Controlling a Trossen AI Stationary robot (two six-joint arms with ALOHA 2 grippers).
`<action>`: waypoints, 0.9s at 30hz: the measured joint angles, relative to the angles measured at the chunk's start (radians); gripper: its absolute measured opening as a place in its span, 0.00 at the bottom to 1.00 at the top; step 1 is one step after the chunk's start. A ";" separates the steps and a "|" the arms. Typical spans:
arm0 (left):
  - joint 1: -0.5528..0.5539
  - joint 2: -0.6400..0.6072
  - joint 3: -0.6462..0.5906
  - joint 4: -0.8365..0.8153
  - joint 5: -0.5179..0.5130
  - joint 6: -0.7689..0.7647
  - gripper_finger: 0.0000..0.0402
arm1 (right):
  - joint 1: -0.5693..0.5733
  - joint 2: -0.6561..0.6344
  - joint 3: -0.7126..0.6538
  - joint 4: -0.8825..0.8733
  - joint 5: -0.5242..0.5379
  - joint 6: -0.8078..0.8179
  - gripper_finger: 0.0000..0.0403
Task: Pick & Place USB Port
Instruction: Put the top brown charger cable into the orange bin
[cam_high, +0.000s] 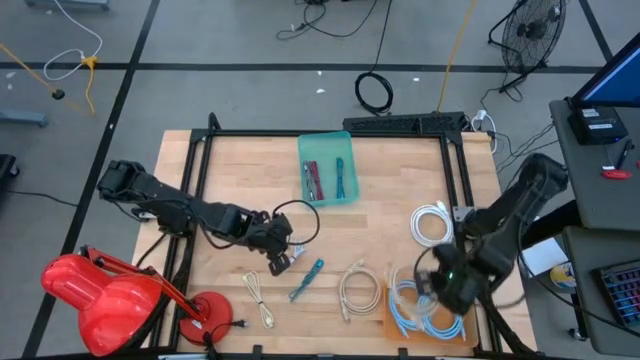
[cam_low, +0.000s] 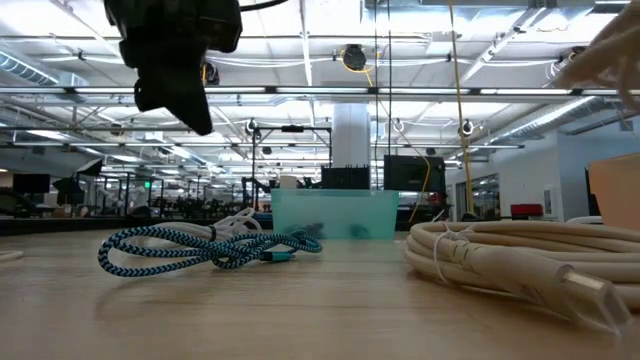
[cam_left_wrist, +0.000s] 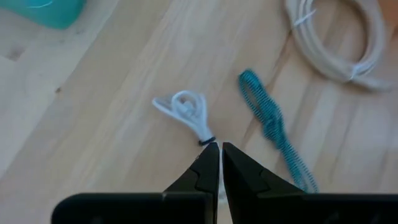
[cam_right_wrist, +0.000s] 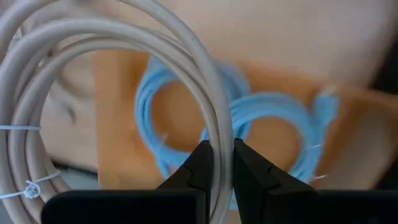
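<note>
A small white cable bundle (cam_left_wrist: 185, 110) with a black tie lies on the table below my left gripper (cam_left_wrist: 220, 149), which is shut on nothing above the table's middle (cam_high: 279, 258). In the low view this gripper (cam_low: 172, 60) hangs high over the table. A teal braided cable (cam_high: 306, 279) lies flat just right of it. My right gripper (cam_right_wrist: 222, 155) is shut on a beige cable coil (cam_right_wrist: 93, 56) over light blue cables (cam_right_wrist: 273, 118) on a brown tray (cam_high: 392, 318), near the right front corner (cam_high: 438, 283). My left gripper holds nothing between its two fingertips. The white bundle's loops lie on the table below the fingertips. The gripper is well above the table in the low view. My right gripper pinches several strands of the beige coil (cam_right_wrist: 222, 140) between its two fingers, and the fingers lie across the strands. The coil's loop arcs away from the fingers, above the blue cables. Its far part is outside the wrist view.
A teal bin (cam_high: 330, 198) holding red and teal cables stands at the far middle. A white coil (cam_high: 432, 222), a beige coil (cam_high: 358, 290) and a thin pale cable (cam_high: 259, 300) lie on the wood. A red object (cam_high: 100, 295) sits at the near left corner.
</note>
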 joint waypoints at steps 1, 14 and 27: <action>-0.003 0.000 0.000 0.013 -0.003 -0.017 0.05 | 0.015 0.024 0.002 0.033 0.000 0.000 0.07; -0.076 0.000 0.000 0.111 -0.083 -0.169 0.05 | 0.097 0.216 0.155 -0.083 -0.104 0.015 0.07; -0.114 0.000 0.000 0.107 -0.084 -0.193 0.05 | 0.078 0.333 0.162 -0.101 -0.135 0.010 0.07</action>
